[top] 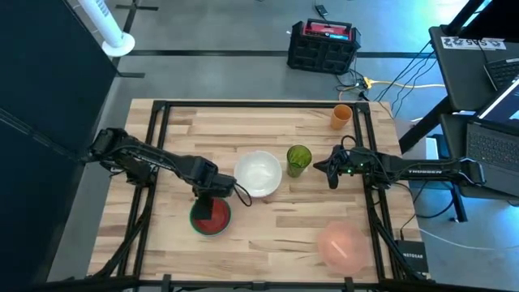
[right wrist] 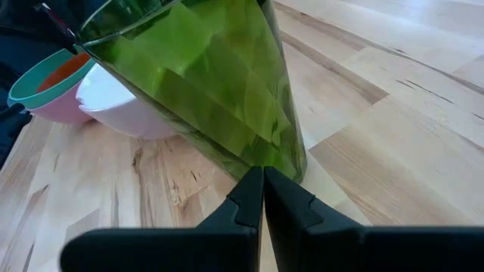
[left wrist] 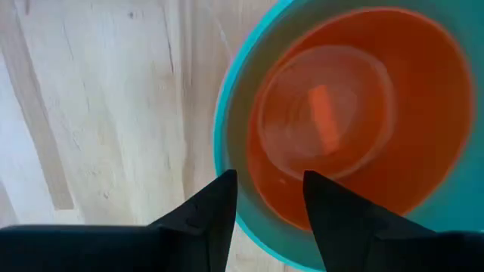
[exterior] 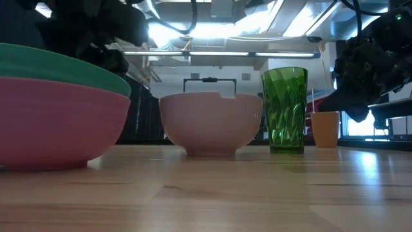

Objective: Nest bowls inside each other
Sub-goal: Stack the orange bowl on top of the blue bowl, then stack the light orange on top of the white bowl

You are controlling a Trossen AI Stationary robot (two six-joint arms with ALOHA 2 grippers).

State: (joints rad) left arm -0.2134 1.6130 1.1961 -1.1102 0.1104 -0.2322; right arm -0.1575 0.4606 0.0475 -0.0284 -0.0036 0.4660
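A small red bowl [left wrist: 355, 113] sits inside a teal bowl [left wrist: 227, 113], and the teal bowl sits inside a magenta bowl [exterior: 58, 122]. This stack [top: 211, 217] stands near the table's front left. My left gripper [left wrist: 268, 185] points down over the stack and is open. One finger stands outside the red bowl's rim and the other over its inside; no touch shows. The white bowl [top: 259, 173] stands mid-table. The pale salmon bowl [top: 342, 246] stands at the front right. My right gripper [right wrist: 263, 189] is shut beside the green cup [right wrist: 212, 83], holding nothing.
The tall green cup [top: 298, 160] stands just right of the white bowl. A small orange cup [top: 341, 115] stands at the far right. Bare wood lies between the stack and the salmon bowl. Dark frame rails [top: 154, 138] run along the table's left and right sides.
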